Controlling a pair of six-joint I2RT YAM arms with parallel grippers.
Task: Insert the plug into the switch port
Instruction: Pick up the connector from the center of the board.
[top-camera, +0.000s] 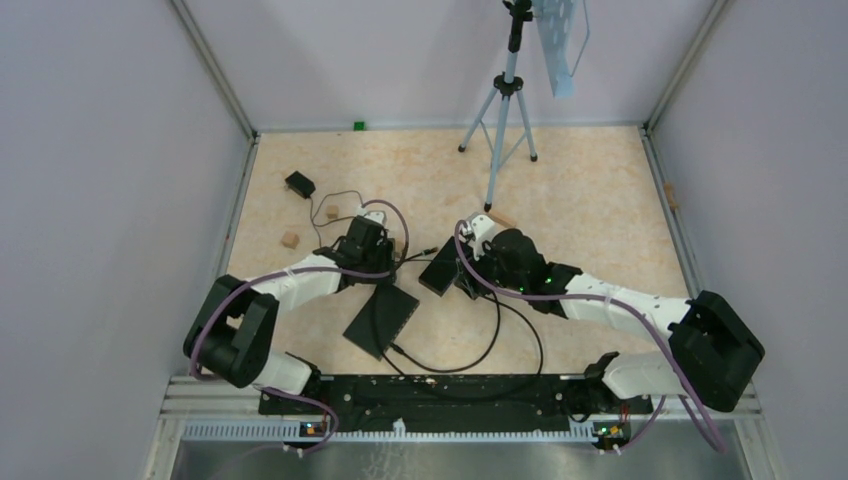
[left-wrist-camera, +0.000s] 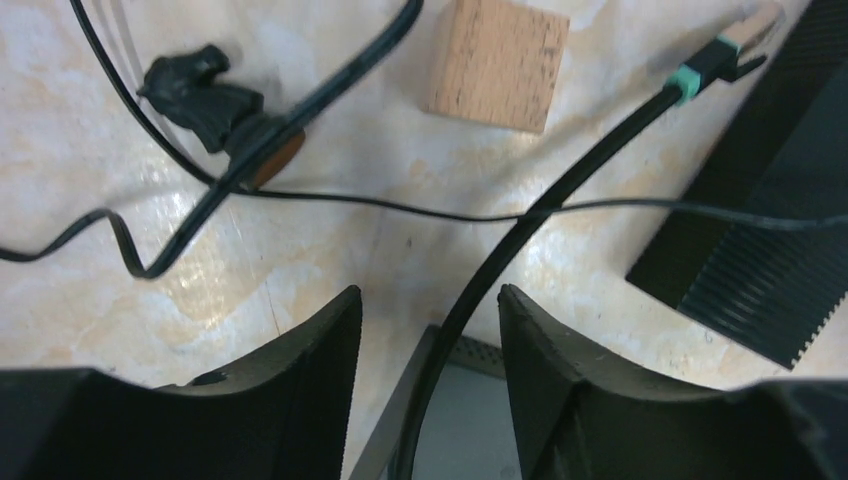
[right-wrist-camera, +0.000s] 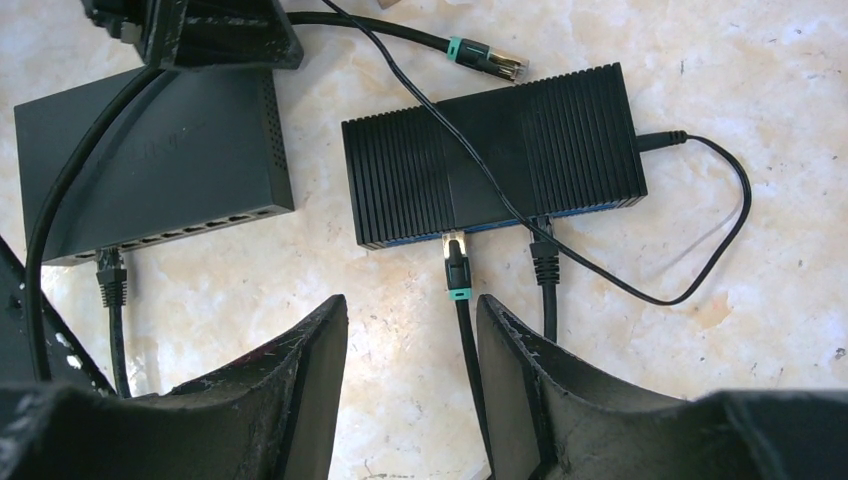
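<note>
Straddling the black cable (left-wrist-camera: 600, 148) with jaws apart and clamping nothing, the left gripper (left-wrist-camera: 428, 330) seems to guide slack, while the right gripper (right-wrist-camera: 412, 330), equally open, frames the plug (right-wrist-camera: 457, 262) resting at a port of the ribbed switch (right-wrist-camera: 495, 150), apparently not fully seated.

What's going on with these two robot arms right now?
Both grippers are open. The right gripper straddles the black cable whose green-collared plug sits at a port of the ribbed switch; whether fully seated I cannot tell. The left gripper straddles the same cable's other end, with a loose plug beside that switch.
</note>
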